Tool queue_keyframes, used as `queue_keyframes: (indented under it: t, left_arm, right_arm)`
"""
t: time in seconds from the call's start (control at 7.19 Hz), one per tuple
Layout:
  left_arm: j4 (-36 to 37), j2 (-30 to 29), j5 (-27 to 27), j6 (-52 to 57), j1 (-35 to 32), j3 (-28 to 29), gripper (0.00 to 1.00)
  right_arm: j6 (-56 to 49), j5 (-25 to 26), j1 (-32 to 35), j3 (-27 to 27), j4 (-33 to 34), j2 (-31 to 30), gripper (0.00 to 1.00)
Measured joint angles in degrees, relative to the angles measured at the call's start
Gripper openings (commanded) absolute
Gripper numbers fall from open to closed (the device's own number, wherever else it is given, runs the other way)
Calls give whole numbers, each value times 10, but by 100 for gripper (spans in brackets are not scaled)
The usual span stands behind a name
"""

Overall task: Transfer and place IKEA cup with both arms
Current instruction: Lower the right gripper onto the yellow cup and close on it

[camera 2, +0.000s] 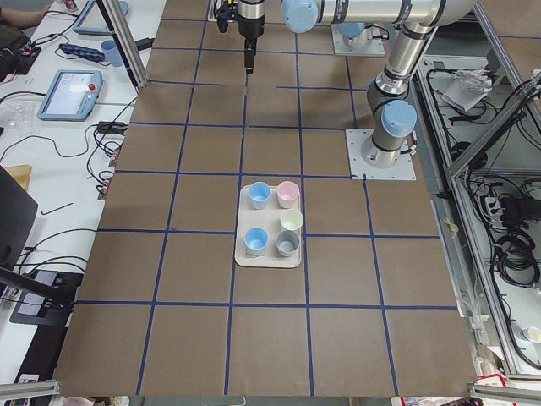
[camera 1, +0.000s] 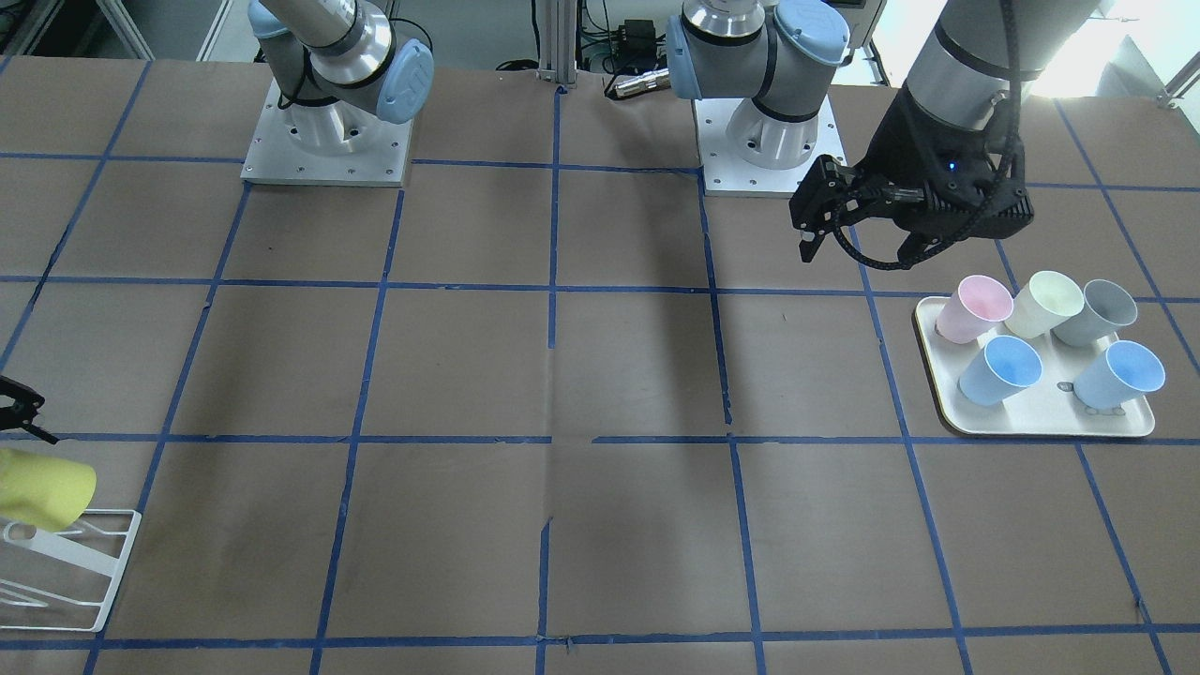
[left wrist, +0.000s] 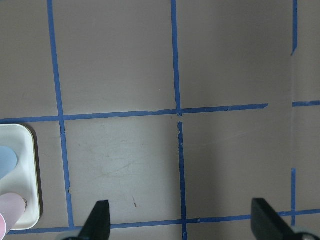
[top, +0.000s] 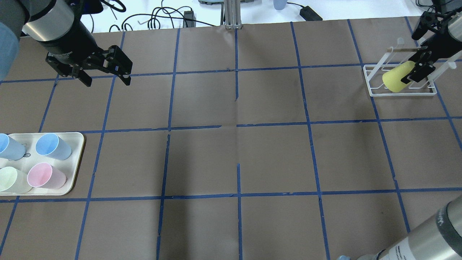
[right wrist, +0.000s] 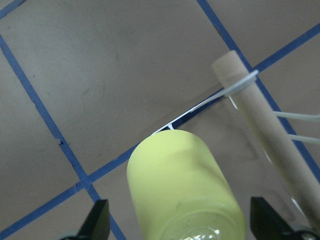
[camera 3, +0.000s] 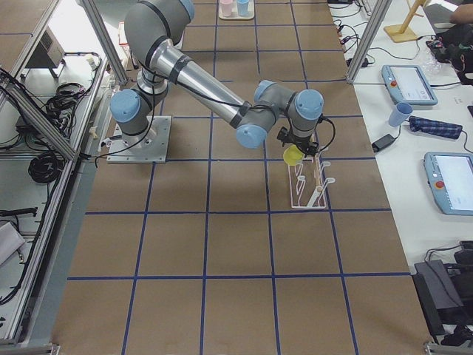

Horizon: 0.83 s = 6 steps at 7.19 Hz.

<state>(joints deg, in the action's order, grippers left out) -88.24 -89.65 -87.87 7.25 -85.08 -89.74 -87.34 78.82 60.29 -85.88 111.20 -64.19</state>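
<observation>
The bright yellow IKEA cup (top: 395,81) lies tilted on the white wire rack (top: 400,94) at the far right of the table. It also shows in the front view (camera 1: 42,487) and the right wrist view (right wrist: 185,190), base toward that camera. My right gripper (top: 418,50) is open, with its fingers on either side of the cup's base. My left gripper (top: 106,77) is open and empty, held above the table at the far left, beyond the tray. The left wrist view shows its fingertips (left wrist: 100,220) wide apart over bare table.
A cream tray (top: 77,144) at the left edge holds light blue, pink, pale cream and grey cups; it also shows in the front view (camera 1: 1031,422). The rack has a wooden dowel (right wrist: 260,120) along its top. Brown paper with blue tape lines covers the table.
</observation>
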Motion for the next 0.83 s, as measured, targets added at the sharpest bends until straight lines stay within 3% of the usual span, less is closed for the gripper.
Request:
queue_keyframes:
  t: [0.56,0.83]
  left_arm:
    - [0,1,0,0,0,0,100]
    - [0,1,1,0,0,0,100]
  right_arm:
    - [2,-2,0,0,1,3,63]
    - [3,-1,0,0,1,1,60]
